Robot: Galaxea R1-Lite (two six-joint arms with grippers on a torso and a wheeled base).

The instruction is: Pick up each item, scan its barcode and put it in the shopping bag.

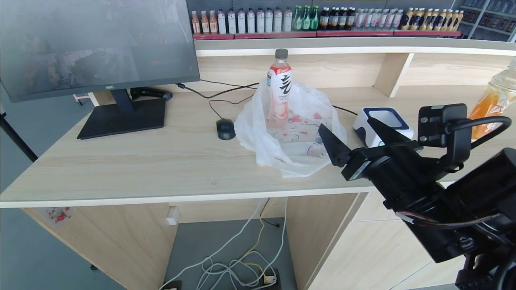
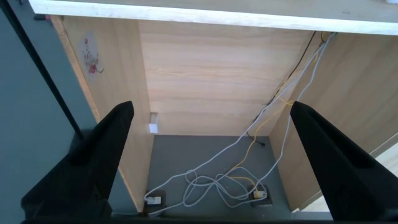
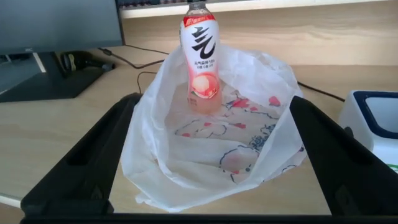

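Observation:
A pink drink bottle (image 1: pixel 279 86) with a grey cap stands upright inside the open white plastic shopping bag (image 1: pixel 262 135) on the wooden counter (image 1: pixel 161 161). My right gripper (image 1: pixel 346 127) hovers open just to the bag's right front, fingers pointing at it, with nothing between them. Its wrist view shows the bottle (image 3: pixel 202 56) and the bag (image 3: pixel 186 162) between the spread fingers (image 3: pixel 93 168). A white and blue scanner (image 1: pixel 363 129) sits right of the bag. My left gripper (image 2: pixel 212 109) hangs open and low, in front of the counter's underside.
An orange drink bottle (image 1: pixel 494 100) stands at the far right. A monitor (image 1: pixel 96 44) and a mouse (image 1: pixel 225 129) occupy the counter's left side. Cables (image 2: pixel 217 180) lie on the floor under the counter. Shelves of bottles (image 1: pixel 322 18) line the back.

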